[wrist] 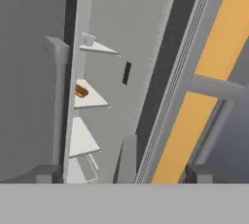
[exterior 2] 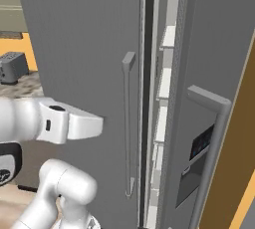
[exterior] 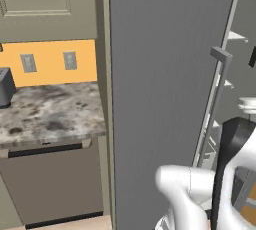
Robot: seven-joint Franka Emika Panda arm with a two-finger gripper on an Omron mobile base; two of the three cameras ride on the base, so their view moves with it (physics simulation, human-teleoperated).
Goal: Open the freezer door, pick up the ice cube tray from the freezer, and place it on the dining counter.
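1. The gripper (wrist: 119, 173) stood wide, its two tips far apart, holding nothing.
2. Ahead of it lay the gap into the freezer (wrist: 114, 57), with white shelves (wrist: 90, 97) stepping up to its left.
3. On the middle shelf lay a small brown item (wrist: 80, 91); too small to name.
4. The freezer door (exterior 2: 89, 49) stood ajar right of the gripper, its bar handle (exterior 2: 128, 123) near the open edge.
5. No writing could be read anywhere.
6. The tray could not be made out.
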